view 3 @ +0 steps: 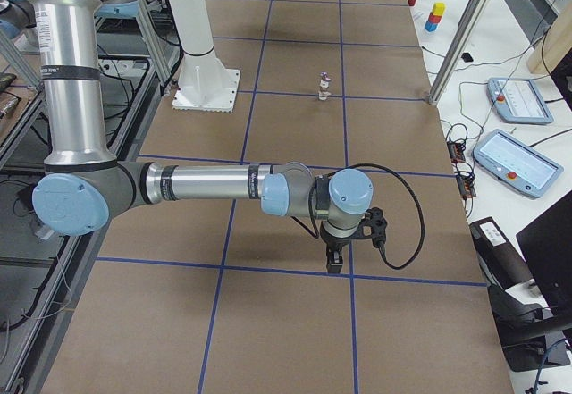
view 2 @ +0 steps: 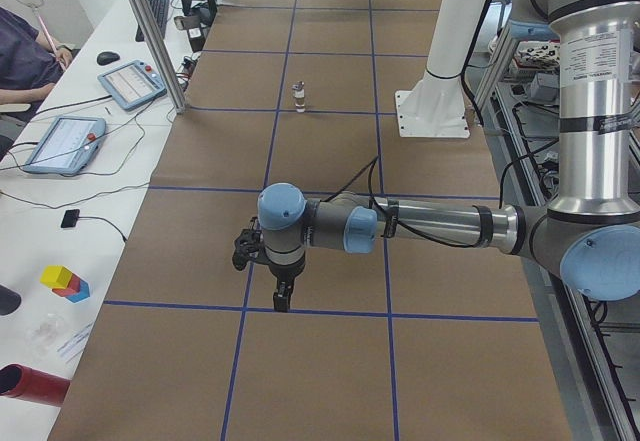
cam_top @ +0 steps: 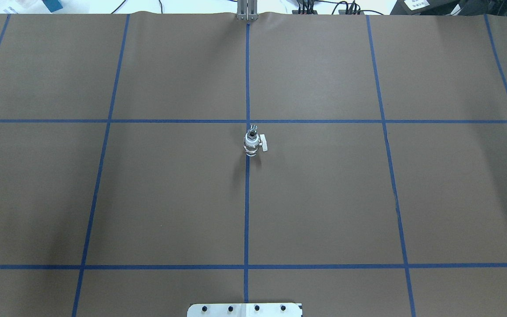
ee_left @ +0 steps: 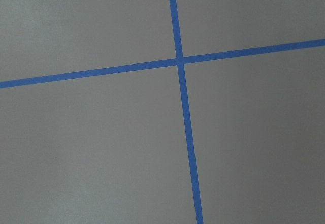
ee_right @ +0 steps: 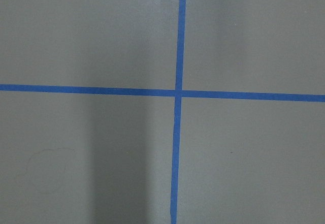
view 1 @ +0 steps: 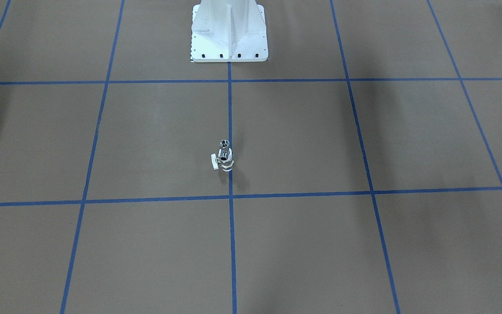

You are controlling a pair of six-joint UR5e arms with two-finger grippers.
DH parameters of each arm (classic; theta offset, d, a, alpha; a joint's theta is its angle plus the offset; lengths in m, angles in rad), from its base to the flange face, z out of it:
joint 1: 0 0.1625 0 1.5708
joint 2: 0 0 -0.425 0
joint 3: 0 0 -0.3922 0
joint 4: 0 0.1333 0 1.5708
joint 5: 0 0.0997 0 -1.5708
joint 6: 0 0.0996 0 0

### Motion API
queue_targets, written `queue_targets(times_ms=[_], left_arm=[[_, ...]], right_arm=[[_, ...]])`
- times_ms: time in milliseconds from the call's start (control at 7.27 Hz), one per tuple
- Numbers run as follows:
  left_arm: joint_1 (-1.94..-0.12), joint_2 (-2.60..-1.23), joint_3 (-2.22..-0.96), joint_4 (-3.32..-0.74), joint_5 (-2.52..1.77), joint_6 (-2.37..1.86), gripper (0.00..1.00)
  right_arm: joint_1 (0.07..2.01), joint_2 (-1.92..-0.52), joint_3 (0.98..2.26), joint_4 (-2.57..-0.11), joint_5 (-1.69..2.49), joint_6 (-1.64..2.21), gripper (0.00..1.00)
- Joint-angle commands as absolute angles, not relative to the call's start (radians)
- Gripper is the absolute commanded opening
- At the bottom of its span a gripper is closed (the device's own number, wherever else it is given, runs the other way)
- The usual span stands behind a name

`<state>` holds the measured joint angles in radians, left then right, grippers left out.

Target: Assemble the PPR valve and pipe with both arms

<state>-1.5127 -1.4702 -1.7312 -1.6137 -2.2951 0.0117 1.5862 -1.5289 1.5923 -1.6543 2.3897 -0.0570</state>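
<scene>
Left arm (view 2: 440, 226) reaches out level from the robot-side edge over the worktop (view 2: 330, 381). Its tool (view 2: 282, 299) points down just above a blue tape line (view 2: 180, 306); jaw state unreadable. PPR valve (view 2: 298, 99) stands upright mid-width toward the far end, level with the white pedestal (view 2: 432, 116).

No text, brand, number or sign can be read anywhere. A white label (cam_top: 416, 3) lies on dark equipment beyond the table's far edge in the overhead view, but its print is too small to make out. The tablet screens (view 2: 62, 141) on the side bench show lit panels with coloured spots, seen also from the other end of the table (view 3: 511, 160), and nothing on them is legible. The blue tape lines (ee_left: 179, 61) on the brown table cover carry no lettering.
</scene>
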Motion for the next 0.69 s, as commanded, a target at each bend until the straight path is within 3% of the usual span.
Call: queue_targets(times_ms=[0,550], left_arm=[[-1.514,-1.468,-1.732,-1.612,-2.295,0.034,1.0],[-1.513,-1.47,-1.73,-1.611,-2.293,0.058,1.0]], right_arm=[[1.586,-1.528,1.592,-1.654,2.387,-0.057,0.99],[1.586,-1.526,1.594,-1.654,2.385,-0.058,0.99]])
